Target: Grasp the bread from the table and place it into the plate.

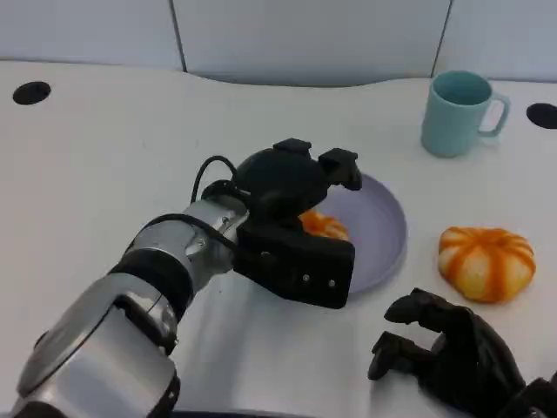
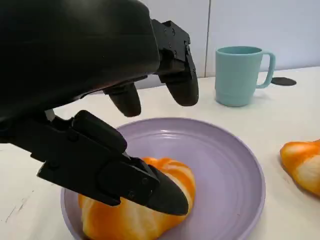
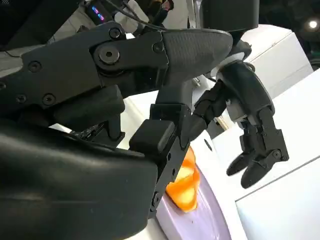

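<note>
An orange-and-white bread (image 1: 325,226) lies on the purple plate (image 1: 383,228), mostly hidden under my left hand (image 1: 291,218). The left wrist view shows this bread (image 2: 100,222) resting on the plate (image 2: 225,170), with the thumb (image 2: 125,185) low in front of it and the fingers (image 2: 180,75) spread above, clear of it. A second bread (image 1: 486,261) sits on the table right of the plate. My right hand (image 1: 452,357) rests low at the front right, fingers loosely curled, holding nothing. From the right wrist, the bread (image 3: 182,190) lies below my left hand (image 3: 250,115).
A teal mug (image 1: 457,113) stands at the back right, beyond the plate. Two dark round holes (image 1: 31,92) (image 1: 541,115) mark the table's far corners. A white wall runs along the back edge.
</note>
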You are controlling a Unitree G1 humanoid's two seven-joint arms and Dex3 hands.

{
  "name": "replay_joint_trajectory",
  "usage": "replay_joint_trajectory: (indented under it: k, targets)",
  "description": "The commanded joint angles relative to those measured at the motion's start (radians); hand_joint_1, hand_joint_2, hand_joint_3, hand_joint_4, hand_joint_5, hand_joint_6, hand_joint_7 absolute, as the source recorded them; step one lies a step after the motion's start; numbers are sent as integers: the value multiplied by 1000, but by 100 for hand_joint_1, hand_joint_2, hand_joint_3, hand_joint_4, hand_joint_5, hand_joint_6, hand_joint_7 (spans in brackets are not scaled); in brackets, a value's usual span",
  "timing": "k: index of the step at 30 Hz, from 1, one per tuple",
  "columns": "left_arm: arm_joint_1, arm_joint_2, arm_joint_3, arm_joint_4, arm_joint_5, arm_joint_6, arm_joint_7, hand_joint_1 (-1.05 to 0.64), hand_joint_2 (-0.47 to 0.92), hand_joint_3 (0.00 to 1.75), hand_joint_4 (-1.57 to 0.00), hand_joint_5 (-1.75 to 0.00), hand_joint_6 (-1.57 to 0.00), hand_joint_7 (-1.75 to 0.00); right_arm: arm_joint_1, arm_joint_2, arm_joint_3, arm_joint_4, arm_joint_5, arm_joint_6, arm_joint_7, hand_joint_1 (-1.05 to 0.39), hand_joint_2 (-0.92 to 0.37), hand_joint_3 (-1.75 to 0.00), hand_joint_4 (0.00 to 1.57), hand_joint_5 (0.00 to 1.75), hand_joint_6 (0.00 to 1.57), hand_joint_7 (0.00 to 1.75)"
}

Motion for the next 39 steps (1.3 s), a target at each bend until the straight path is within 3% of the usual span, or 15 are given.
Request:
replay_joint_trajectory:
  k: [1, 8, 14, 21, 30, 33, 39]
  targets:
    - [-16, 10, 9, -10, -13, -10, -10, -84, 92, 0, 0, -71, 0, -76, 41, -5, 4, 22, -20, 36, -29, -49, -92, -28, 91, 114, 94, 69]
    - [13, 42, 74, -25, -83, -66, -33, -87, 92, 2, 0, -83, 0, -75, 17, -11, -11, 82, -18, 17, -5, -47, -92, -26, 94, 109, 95, 65]
    - [59, 84, 203, -59, -243, -140, -178, -88, 92, 9, 0, -73, 0, -70, 22, -15, -5, 67, -28, 0, -9, -47, -92, -29, 95, 108, 96, 64]
    - [193, 105, 385, -130, -491, -226, -390, -88, 92, 16, 0, -75, 0, -73, 21, -20, -3, 58, -33, 13, -30, -48, -92, -27, 94, 111, 96, 63]
    - [357, 107, 546, -302, -751, -171, -643, -84, 92, 19, 0, -64, 0, -65, 33, -23, 6, 35, -49, 5, -49, -48, -92, -29, 89, 120, 93, 69]
    - [412, 114, 585, -362, -820, -161, -712, -83, 92, 21, 0, -63, -4, -54, 35, -21, 5, 27, -48, 11, -49, -47, -92, -31, 90, 120, 93, 69]
    - [531, 99, 667, -477, -977, -137, -826, -88, 92, 23, -3, -76, -13, -43, 32, -20, 1, 39, -44, 9, -42, -48, -92, -30, 89, 119, 93, 69]
